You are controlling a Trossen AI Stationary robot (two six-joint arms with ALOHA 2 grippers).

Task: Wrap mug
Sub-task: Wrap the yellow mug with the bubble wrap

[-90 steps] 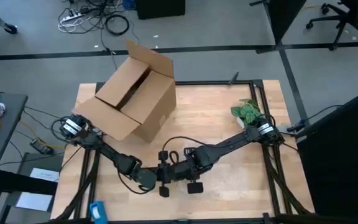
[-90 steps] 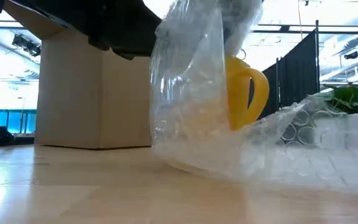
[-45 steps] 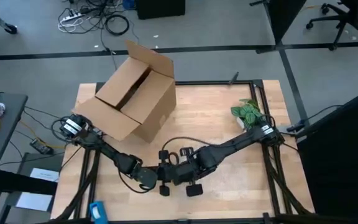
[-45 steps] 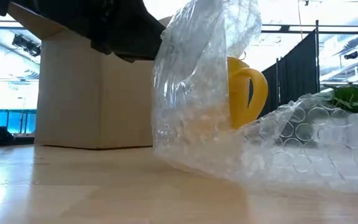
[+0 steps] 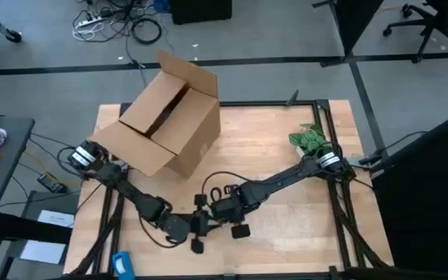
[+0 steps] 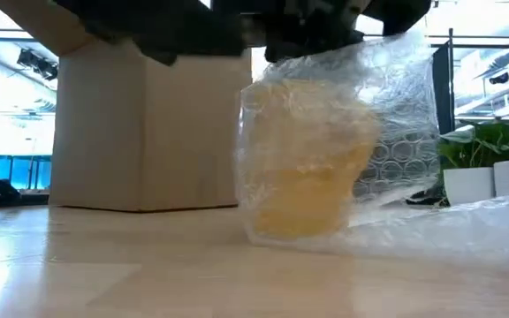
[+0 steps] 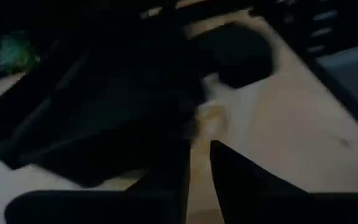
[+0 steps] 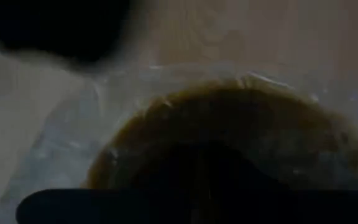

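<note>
Wooden counter (image 5: 271,140) carries the mug (image 6: 312,181), near its front middle, now covered by bubble wrap (image 6: 396,115); loose sheet remains to fold. Whether left claw (image 5: 195,228) and right claw (image 5: 218,208) hold anything, I cannot tell.

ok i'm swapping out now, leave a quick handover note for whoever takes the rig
Left gripper: low over the table's near middle, beside the right one; fingers hard to make out.
Right gripper: directly above the mug, plastic sheet across its view; grip unclear.
Mug: upright on the table in front of the cardboard box, now covered by the plastic sheet on the low camera's side.
Done: sheet pulled up and over the mug.
Left: tuck the loose sheet trailing toward the plant side and close the wrap.
</note>
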